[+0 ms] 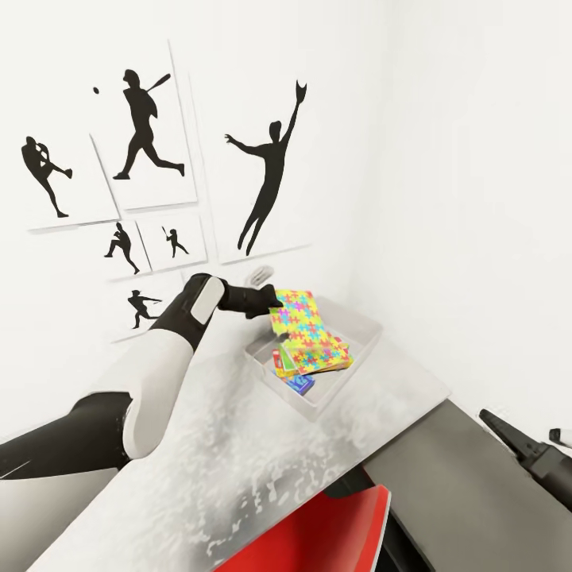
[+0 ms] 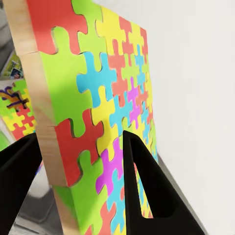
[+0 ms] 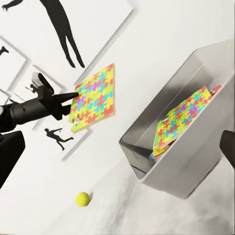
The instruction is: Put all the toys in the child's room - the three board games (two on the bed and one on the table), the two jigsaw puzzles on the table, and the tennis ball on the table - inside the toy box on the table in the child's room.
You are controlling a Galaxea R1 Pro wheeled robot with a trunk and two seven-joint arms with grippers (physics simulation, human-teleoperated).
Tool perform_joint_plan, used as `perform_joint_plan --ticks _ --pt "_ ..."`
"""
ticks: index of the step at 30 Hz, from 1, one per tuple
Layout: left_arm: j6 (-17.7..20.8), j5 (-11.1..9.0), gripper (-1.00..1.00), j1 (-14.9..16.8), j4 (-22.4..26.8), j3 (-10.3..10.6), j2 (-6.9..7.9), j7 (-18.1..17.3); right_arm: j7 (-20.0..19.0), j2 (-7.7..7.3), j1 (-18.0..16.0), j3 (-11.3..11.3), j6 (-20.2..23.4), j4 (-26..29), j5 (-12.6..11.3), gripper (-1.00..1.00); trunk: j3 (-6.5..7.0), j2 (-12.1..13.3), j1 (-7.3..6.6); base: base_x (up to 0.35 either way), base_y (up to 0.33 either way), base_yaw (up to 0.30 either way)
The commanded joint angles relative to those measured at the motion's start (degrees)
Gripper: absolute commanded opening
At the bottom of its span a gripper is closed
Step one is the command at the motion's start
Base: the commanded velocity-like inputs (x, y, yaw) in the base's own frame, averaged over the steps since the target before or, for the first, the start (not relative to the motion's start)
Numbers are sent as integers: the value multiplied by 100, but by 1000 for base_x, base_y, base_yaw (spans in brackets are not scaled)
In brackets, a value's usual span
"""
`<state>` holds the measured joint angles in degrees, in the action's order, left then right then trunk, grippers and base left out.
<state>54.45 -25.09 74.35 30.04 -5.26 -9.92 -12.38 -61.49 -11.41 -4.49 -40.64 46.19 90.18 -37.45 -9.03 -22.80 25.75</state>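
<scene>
My left gripper [image 1: 274,306] is shut on the edge of a jigsaw puzzle [image 1: 306,326], a thin board of red, yellow, blue and green pieces. It holds the board tilted above the grey toy box [image 1: 364,332]. In the left wrist view the board [image 2: 103,98] is clamped between the black fingers [image 2: 147,186]. A second jigsaw puzzle [image 3: 181,120] leans inside the toy box [image 3: 196,169], over the edges of colourful flat boxes [image 1: 295,384]. The tennis ball [image 3: 82,198] lies on the table beside the box. My right gripper [image 1: 508,433] hangs open beyond the table's near right edge.
The pale grey table [image 1: 238,461] stands in a corner of white walls. Framed black baseball silhouettes [image 1: 143,127] hang on the left wall. A red chair [image 1: 318,532] sits tucked at the table's near edge, below my view.
</scene>
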Motion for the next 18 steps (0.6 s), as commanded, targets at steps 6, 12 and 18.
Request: perform_joint_plan --ticks 6,12,18 --pt "-437 57 -100 8 -23 -40 -8 -2 -25 -6 8 -240 49 -1 -25 100 -34 -12 4 0 0 0" --pt "-718 61 -100 8 -66 -10 -8 119 -202 -13 9 -283 71 0 -10 100 -87 -12 4 0 0 0" --pt "-776 66 -100 8 -113 -2 -8 149 -246 -11 9 -341 74 -6 8 100 -143 -12 4 0 0 0"
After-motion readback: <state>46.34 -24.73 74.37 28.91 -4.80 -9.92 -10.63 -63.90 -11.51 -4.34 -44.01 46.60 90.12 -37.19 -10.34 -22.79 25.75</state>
